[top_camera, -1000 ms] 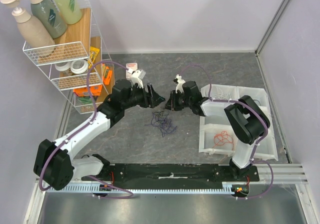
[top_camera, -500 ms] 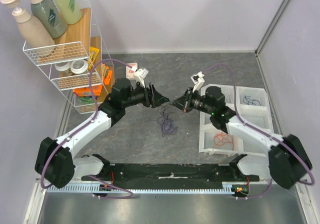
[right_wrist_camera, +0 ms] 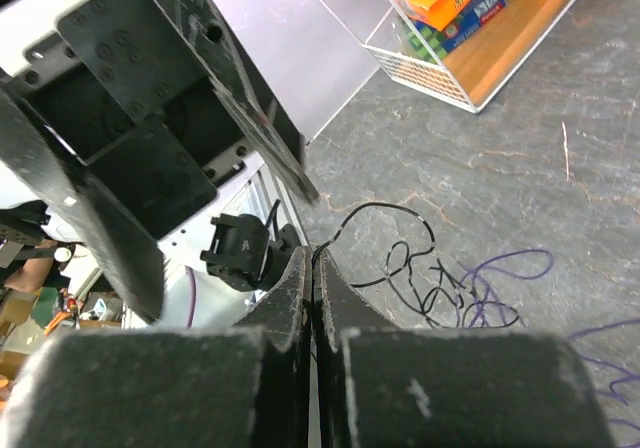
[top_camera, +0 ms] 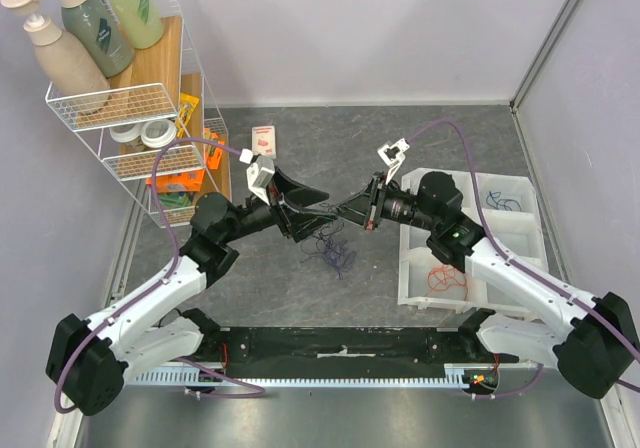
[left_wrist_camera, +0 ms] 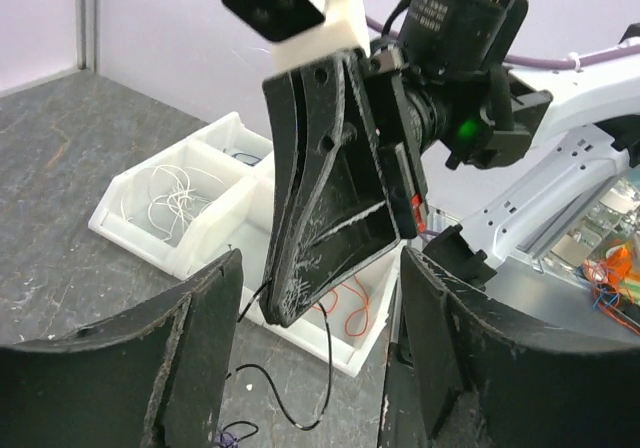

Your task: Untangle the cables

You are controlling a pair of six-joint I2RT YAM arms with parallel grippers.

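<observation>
Right tool (right_wrist_camera: 316,258) pinched shut on a dark cable (right_wrist_camera: 380,207) that runs down to the cables (top_camera: 337,255) tangled on the tabletop (top_camera: 440,138); left tool (top_camera: 318,208) gapes wide, empty, flanking the right tool's tip

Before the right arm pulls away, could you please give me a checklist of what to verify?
1. Right gripper shut on the dark cable: ok, the strand leaves its closed fingertips.
2. Left gripper open: ok.
3. Grippers apart: cannot tell; the right one sits between the left's open fingers.
4. Dark cable free of the tangle: cannot tell; it runs into the purple loops.
5. Tangle outside the tray: ok, it lies on the table beside it.
</observation>
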